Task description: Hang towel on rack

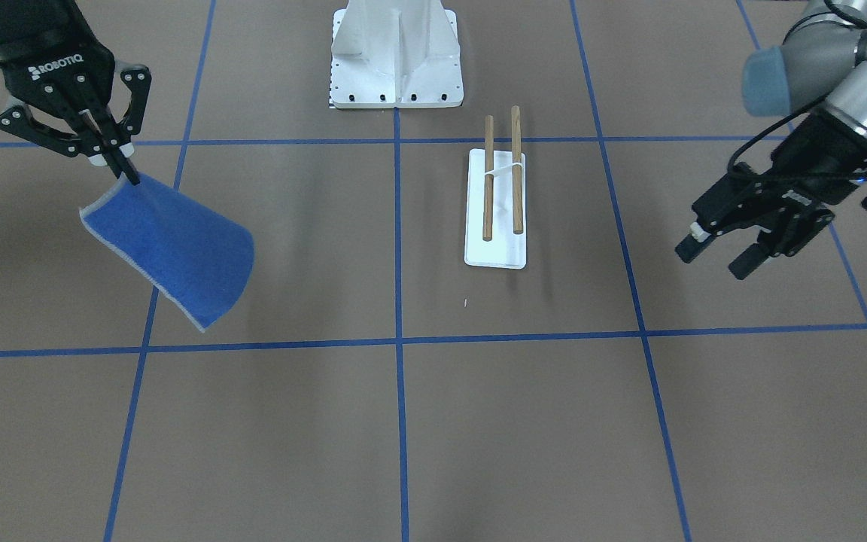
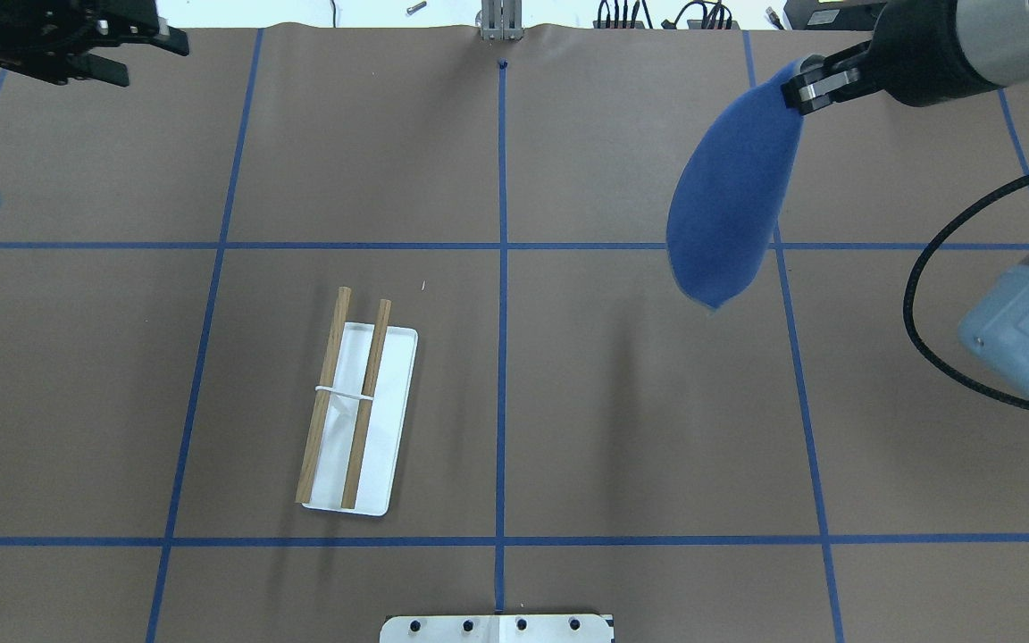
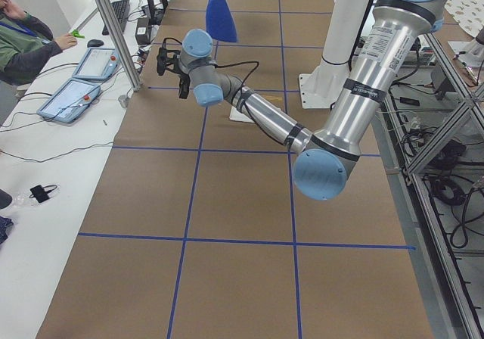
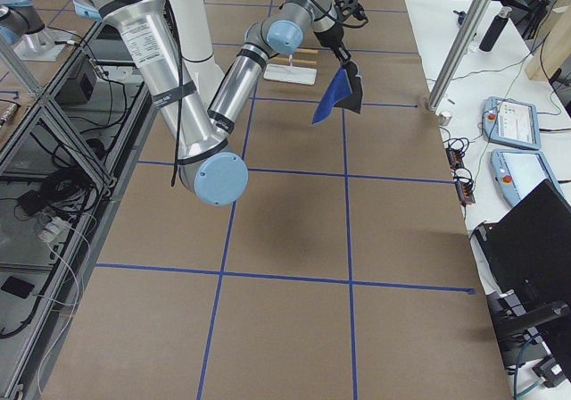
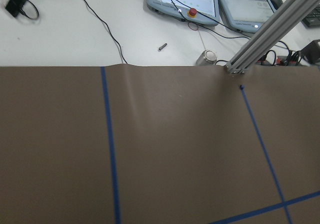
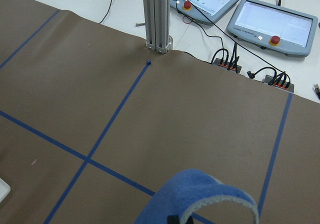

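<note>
The bright blue towel hangs in the air from one corner, clear of the table, on the robot's right side; it also shows in the overhead view and at the bottom of the right wrist view. My right gripper is shut on its top corner. The rack, two brown dowels over a white base, stands left of the table's centre line, far from the towel. My left gripper is open and empty, raised at the table's far left corner.
A white bolted metal pedestal stands at the robot's side of the table. An aluminium post and teach pendants lie past the far edge. An operator sits there.
</note>
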